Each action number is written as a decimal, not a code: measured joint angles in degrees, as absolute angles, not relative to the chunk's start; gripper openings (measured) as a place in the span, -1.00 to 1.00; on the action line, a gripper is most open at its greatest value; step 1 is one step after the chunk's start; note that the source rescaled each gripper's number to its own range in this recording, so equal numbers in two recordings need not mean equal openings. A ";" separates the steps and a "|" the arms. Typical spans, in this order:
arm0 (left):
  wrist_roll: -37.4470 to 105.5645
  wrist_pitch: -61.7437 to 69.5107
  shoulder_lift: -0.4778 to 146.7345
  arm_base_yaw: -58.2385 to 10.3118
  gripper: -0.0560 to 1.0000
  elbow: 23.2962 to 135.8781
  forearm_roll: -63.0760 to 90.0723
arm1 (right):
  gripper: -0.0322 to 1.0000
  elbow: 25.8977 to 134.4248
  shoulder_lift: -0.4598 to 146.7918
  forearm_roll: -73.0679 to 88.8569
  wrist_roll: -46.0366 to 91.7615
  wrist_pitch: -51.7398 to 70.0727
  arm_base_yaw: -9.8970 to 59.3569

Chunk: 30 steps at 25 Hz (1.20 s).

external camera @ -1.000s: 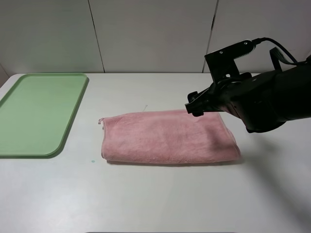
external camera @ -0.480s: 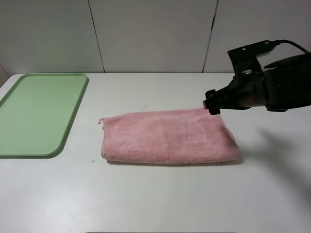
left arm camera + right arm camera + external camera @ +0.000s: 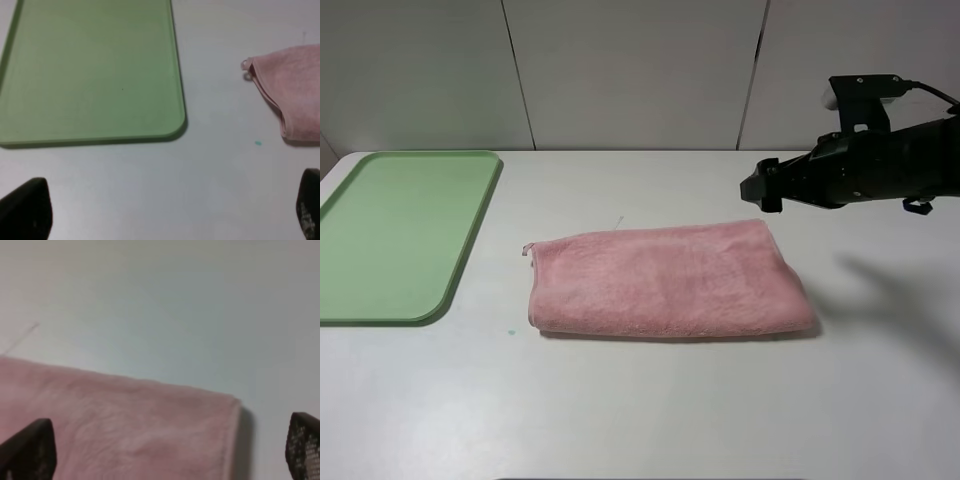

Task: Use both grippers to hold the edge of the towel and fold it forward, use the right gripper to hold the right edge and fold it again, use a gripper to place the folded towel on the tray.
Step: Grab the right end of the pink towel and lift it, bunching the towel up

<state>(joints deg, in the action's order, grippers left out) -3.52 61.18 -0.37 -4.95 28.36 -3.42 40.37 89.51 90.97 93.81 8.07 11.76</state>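
Observation:
The pink towel (image 3: pixel 665 280) lies folded in half as a long band in the middle of the table, its hem and small loop (image 3: pixel 528 249) at the left end. My right gripper (image 3: pixel 760 188) hovers just above and behind the towel's far right corner, open and holding nothing. In the right wrist view its fingers (image 3: pixel 30 450) stand wide apart over that corner of the towel (image 3: pixel 115 420). The left arm is out of the exterior high view. In the left wrist view my left gripper (image 3: pixel 167 212) is open and empty, over bare table between the tray (image 3: pixel 90 70) and the towel's left end (image 3: pixel 295 95).
The pale green tray (image 3: pixel 400 230) sits at the far left of the white table with nothing on it. A tiny teal speck (image 3: pixel 510 332) lies near the towel's front left corner. A panelled wall stands behind the table.
My right arm has shifted slightly to the right near the towel's far right corner. The towel lies as it did. The right jaws stayed open.

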 joint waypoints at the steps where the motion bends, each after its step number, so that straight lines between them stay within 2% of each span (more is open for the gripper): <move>1: -3.52 61.18 -0.37 -4.95 0.97 28.36 -3.42 | 1.00 40.37 89.51 87.26 91.84 10.84 10.76; 5: -3.52 61.18 -0.37 -4.95 0.97 28.36 -3.42 | 1.00 40.37 89.51 70.05 77.45 17.84 7.23; 11: -3.52 61.18 -0.37 -4.95 0.97 28.36 -3.42 | 1.00 40.37 89.47 44.51 49.31 18.02 6.32; 14: -3.52 61.18 -0.37 -4.91 0.97 28.36 -3.42 | 1.00 40.37 90.32 35.16 40.05 16.86 6.32; 18: -3.52 61.18 -0.37 -4.84 0.97 28.36 -3.42 | 1.00 40.37 94.54 29.98 34.93 16.53 6.32; 30: -3.52 61.18 -0.46 -4.84 0.97 28.36 -3.42 | 1.00 40.42 102.43 29.10 34.17 12.29 7.82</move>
